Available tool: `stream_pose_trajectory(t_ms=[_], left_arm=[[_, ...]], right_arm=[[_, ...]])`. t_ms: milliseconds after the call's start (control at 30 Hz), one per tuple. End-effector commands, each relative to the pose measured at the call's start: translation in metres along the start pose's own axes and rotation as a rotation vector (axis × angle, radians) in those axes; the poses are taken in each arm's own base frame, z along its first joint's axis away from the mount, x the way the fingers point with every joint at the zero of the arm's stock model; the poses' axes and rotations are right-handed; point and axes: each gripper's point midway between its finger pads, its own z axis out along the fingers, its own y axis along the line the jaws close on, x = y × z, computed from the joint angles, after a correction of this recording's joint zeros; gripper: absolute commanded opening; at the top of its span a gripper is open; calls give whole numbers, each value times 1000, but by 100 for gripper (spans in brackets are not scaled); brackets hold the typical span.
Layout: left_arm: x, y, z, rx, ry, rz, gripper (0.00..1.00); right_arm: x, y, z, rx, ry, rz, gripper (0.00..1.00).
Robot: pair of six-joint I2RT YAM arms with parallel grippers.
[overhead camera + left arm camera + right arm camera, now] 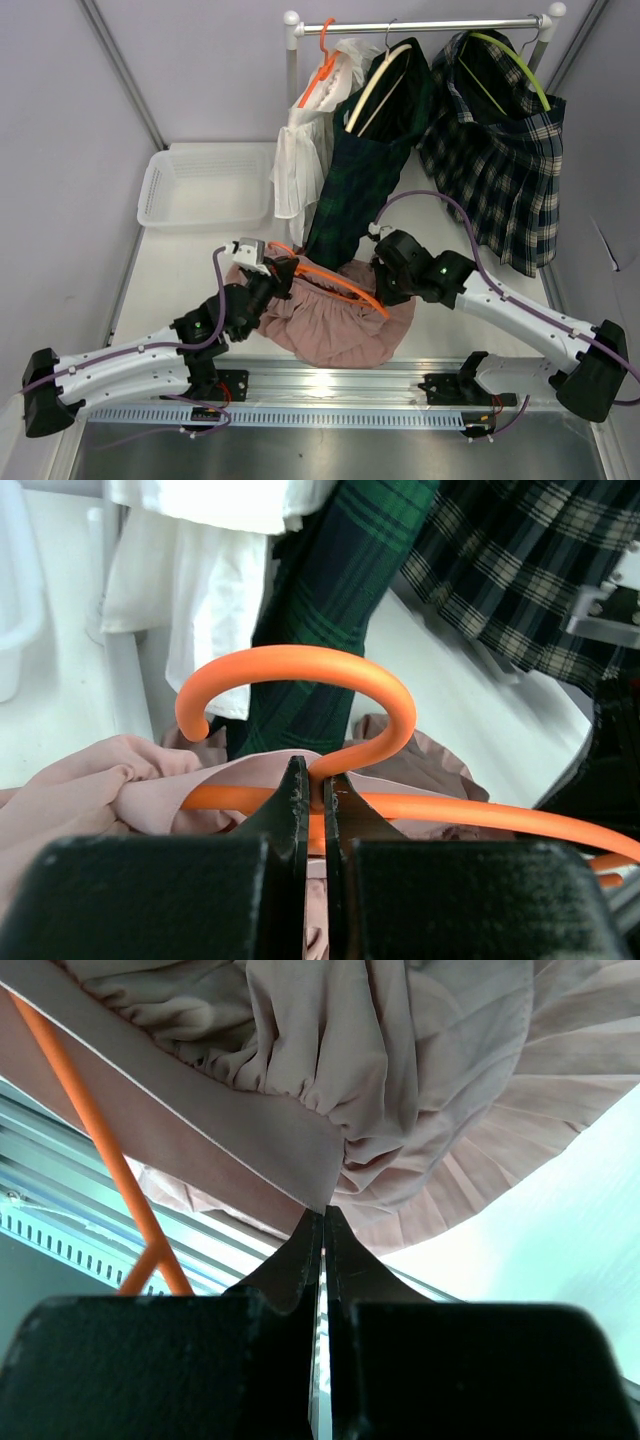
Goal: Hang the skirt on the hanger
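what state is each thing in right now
pink skirt, bunched on the table, partly draped over the hanger
hanger, lying across the skirt, gripped at the hook's neck
left pincer, shut on the hanger
right pincer, shut on the skirt's waistband
bin, empty
clothes, three hanging on the rail

White table (190,275), two things on it
A clear plastic bin (160,192) sat at its far left corner; a pink skirt (340,335) lay bunched near the front edge, well apart.
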Motion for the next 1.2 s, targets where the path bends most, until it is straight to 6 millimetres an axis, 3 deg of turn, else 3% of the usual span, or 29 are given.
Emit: stream_pose_trajectory(t_ms=[0,667,967,1167], left_arm=[[-21,22,2,-118,-99,7,0],[-17,50,4,-272,-102,64,0],[-10,48,3,-228,-76,112,0],[-9,48,0,-210,-64,140,0]], right_arm=[[0,-6,-15,14,-3,13,0],[9,-21,-25,48,10,74,0],[-10,-30,-36,100,-32,98,0],[-29,-25,-43,103,-65,97,0]])
